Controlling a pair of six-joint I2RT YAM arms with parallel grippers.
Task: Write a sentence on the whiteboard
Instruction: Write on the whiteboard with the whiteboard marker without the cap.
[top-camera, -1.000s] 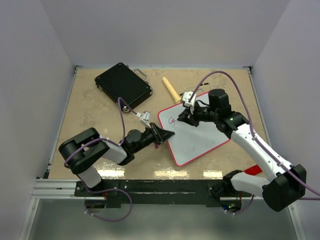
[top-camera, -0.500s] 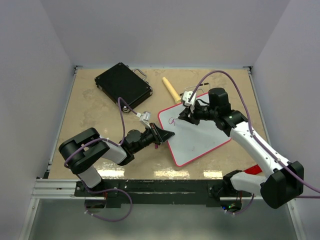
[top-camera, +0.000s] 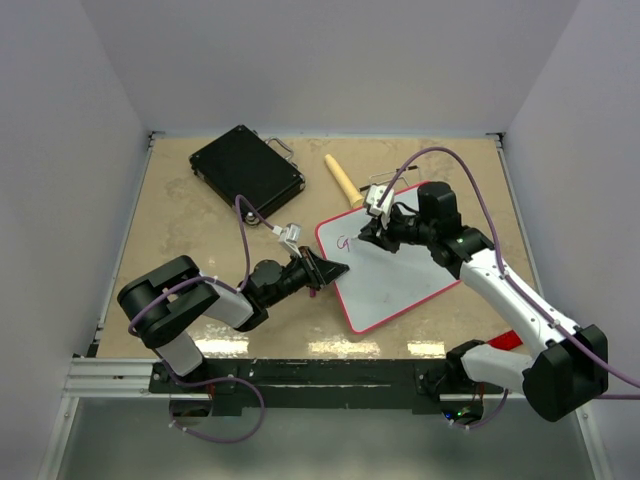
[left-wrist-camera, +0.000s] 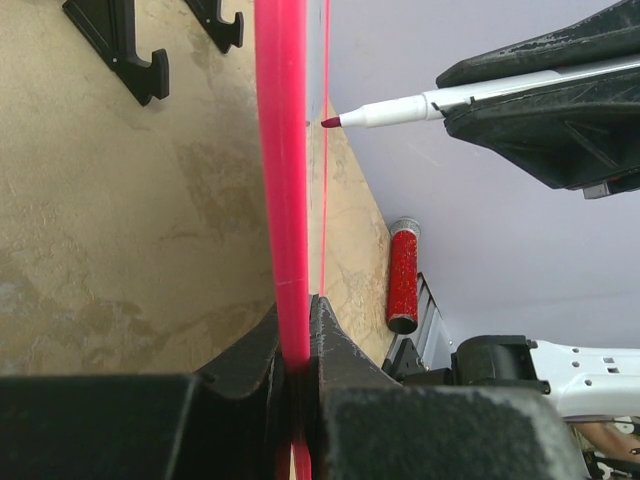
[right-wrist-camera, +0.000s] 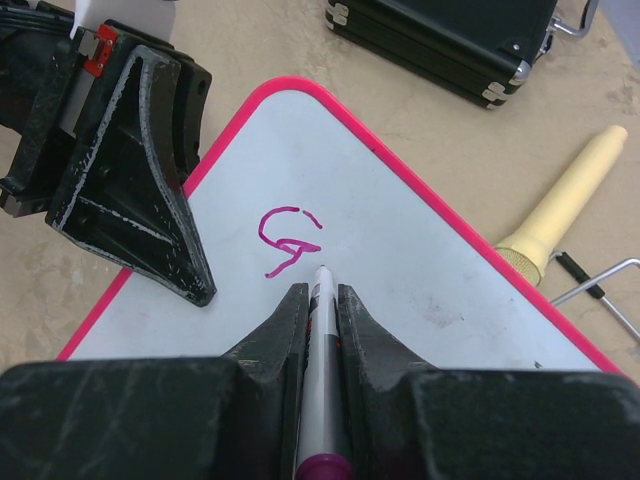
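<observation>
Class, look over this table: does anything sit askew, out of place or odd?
The whiteboard sits skewed on the table, its rim clamped in the left gripper. A red tube lies loose by the right arm's base. Nothing looks spilled or broken.

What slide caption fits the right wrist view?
Right gripper holds white marker beside pink "G" on glossy red-rimmed whiteboard; left gripper clamps its edge.

- Left arm (top-camera: 215, 300) lies low, elbow folded; left hand (top-camera: 332, 268) pinches the board (top-camera: 400, 275) rim.
- Right arm (top-camera: 510, 295) reaches forward; right hand (top-camera: 368, 233) clamps a marker (right-wrist-camera: 320, 320), tip past its fingers.
</observation>
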